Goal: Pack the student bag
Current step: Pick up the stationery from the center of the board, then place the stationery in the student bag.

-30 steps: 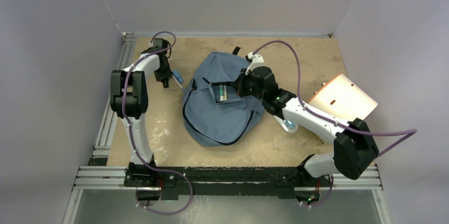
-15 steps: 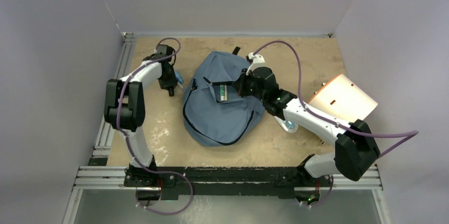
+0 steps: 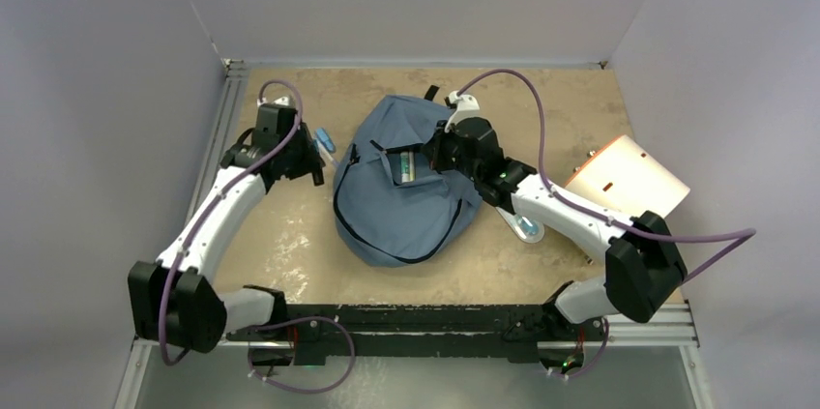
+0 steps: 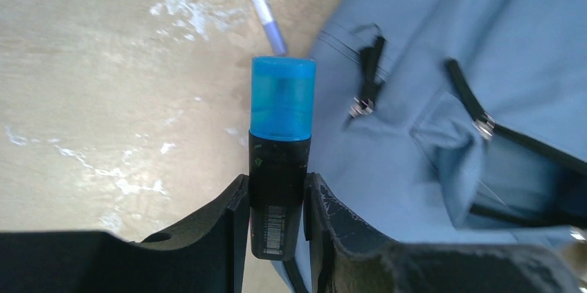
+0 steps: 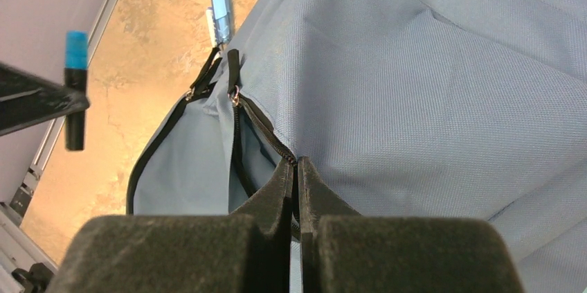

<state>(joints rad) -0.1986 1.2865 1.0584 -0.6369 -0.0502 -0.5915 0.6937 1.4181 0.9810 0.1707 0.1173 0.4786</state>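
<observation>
Swung down and outward, the left arm now has its elbow low by the near-left corner, where a second ago it stood folded upright, and its wrist has come nearer the bag; the right arm has barely shifted; the worktop carries everything; the student bag, slate-blue with black zippers, lies flat at the middle with its front pocket gaping; a beige folder lies at the right edge, well apart from the bag; the right fingers are pressed together on the zipper edge of the pocket's mouth, pinching the fabric on the bag's right side; the left fingers hang just left of the bag, at its edge, narrowed onto a marker; its black, barcoded barrel sits between them and its blue cap stands clear of them; in the left wrist view the bag's zipper pulls lie just right of that cap; a pen lies on the worktop beyond the marker, just beside the bag's left edge.
</observation>
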